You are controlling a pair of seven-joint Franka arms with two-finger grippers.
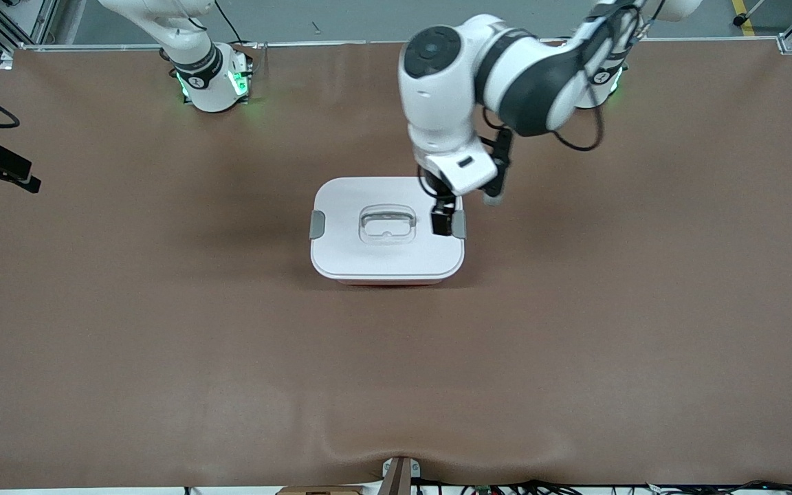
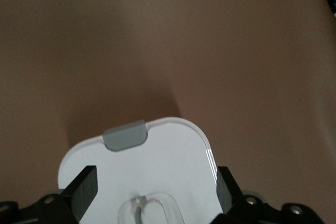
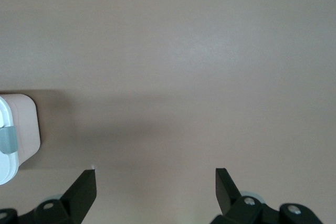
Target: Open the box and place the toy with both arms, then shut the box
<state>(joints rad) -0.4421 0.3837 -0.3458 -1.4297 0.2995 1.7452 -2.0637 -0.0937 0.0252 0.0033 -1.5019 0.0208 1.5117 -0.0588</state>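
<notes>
We see the brown surface (image 1: 162,357) lying bare nearest the front camera, and farther up it, below the left arm's end, the box (image 1: 387,230) sits with its white lid (image 1: 341,206) on and seated flat, a thin strip of its pale pink body showing under the lid's nearer edge. A recessed clear handle (image 1: 386,225) lies in the middle of the lid, and a grey clip (image 1: 317,225) sits on the box's side toward the right arm's end. The matching grey clip (image 1: 459,224) on the side toward the left arm's end is partly covered by the left claw (image 1: 443,223), which hangs just over that edge of the lid; in the left wrist view its two black fingers (image 2: 84,190) stand wide apart with the lid and handle between them, gripping nothing. We cannot find the toy in any view. Farther still, the left arm (image 1: 506,75) bends down from its base at the top of the front view. The right arm (image 1: 196,62) waits near its own base; the right claw (image 3: 156,190) shows at the left edge of the front view and in its wrist view, fingers spread wide over bare surface, with a corner of the box off to one side.
</notes>
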